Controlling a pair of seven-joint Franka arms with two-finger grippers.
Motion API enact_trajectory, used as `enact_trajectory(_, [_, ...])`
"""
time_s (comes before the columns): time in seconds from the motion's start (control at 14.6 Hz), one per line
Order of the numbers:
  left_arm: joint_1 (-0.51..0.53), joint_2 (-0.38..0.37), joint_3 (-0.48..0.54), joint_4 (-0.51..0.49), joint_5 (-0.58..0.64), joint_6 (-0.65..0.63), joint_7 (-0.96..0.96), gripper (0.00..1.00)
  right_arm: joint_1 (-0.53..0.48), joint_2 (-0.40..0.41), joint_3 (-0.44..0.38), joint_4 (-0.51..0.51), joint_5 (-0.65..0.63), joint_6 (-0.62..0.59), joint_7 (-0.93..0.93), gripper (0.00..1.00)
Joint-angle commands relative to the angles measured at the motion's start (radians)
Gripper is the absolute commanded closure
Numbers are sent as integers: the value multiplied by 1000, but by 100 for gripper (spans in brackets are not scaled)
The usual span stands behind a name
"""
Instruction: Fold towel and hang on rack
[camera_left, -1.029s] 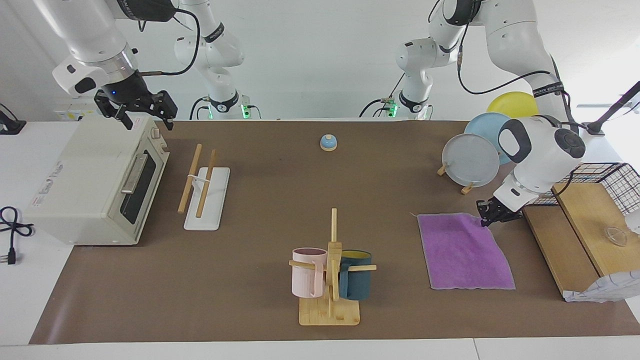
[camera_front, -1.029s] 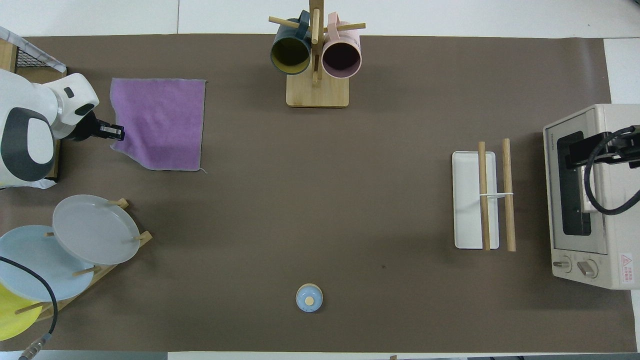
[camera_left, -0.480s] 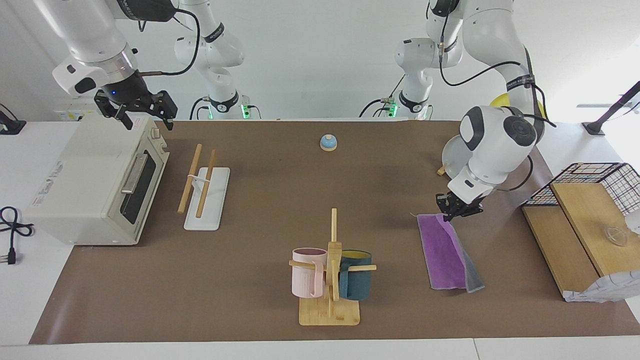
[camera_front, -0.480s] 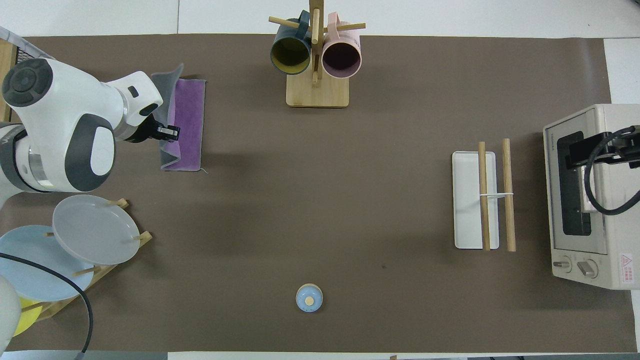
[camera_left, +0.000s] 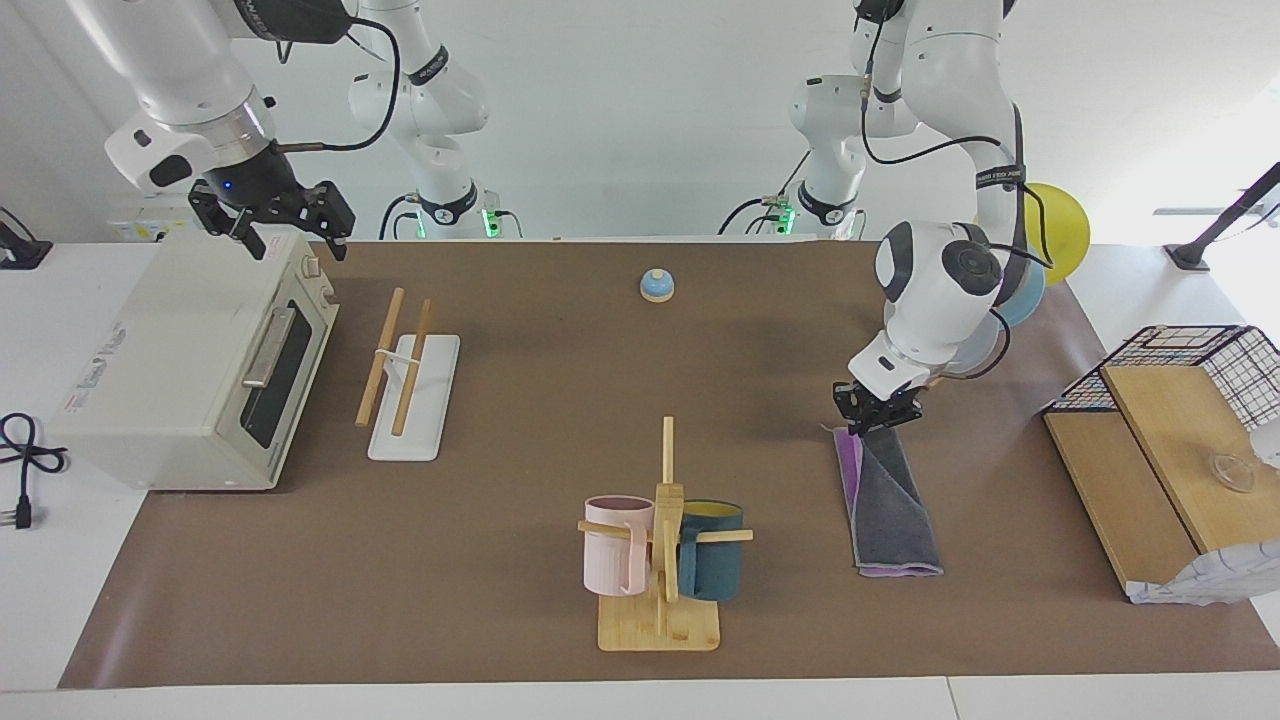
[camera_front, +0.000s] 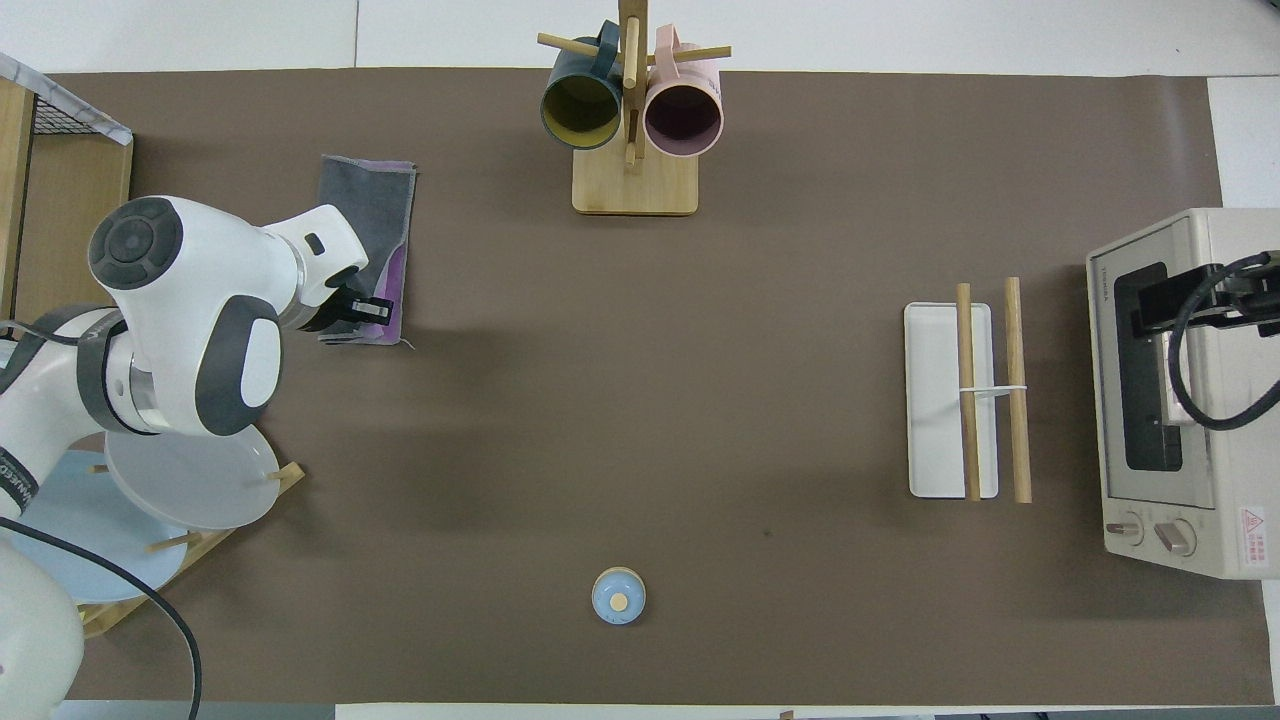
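Facing view first: the left gripper is down at the towel, its arm bent over from the plate stand's end of the table, wrist pitched steeply, the jaws just opening over the end of the towel nearest the robots. The towel lies folded to a narrow strip, dark grey face up, a purple edge peeking along one side, toward the left arm's end of the table and beside the mug stand. The right gripper waits over the toaster oven, fingers spread apart. There is printing on the oven's top, too small to read. The rack stands just beside the oven's door side, well apart from the towel, with the small blue bell between the two arms' bases. Now overhead: the left gripper covers the towel's nearer end, and the towel's purple underlayer shows there. The oven shows a brand line by its door, unreadable, and a red warning sticker near the knobs. The rack's two rods sit bare. The right gripper reads only as a dark block over the oven.
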Motion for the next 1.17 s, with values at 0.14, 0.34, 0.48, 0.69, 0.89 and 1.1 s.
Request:
enact_trajectory(0.14, [23,-37,10,36,12,-124,-5,0,-21,-10,10,-14,23,5,-21,0])
enact_trajectory(0.34, [70,-14,7,124,10,-189,7,0,-21,-10,11,-14,21,5,-21,0])
enact_trajectory(0.48, [122,5,4,135,-12,-178,28,0,-21,-10,11,-14,23,5,-21,0])
enact_trajectory(0.69, [179,69,7,136,-199,-117,221,0,-21,-10,10,-14,21,5,-21,0])
enact_trajectory(0.89, [181,150,6,150,-314,-69,242,0,-21,-10,11,-14,21,5,-21,0])
enact_trajectory(1.1, [182,192,4,153,-336,-43,243,0,-21,-10,10,-14,21,5,-21,0])
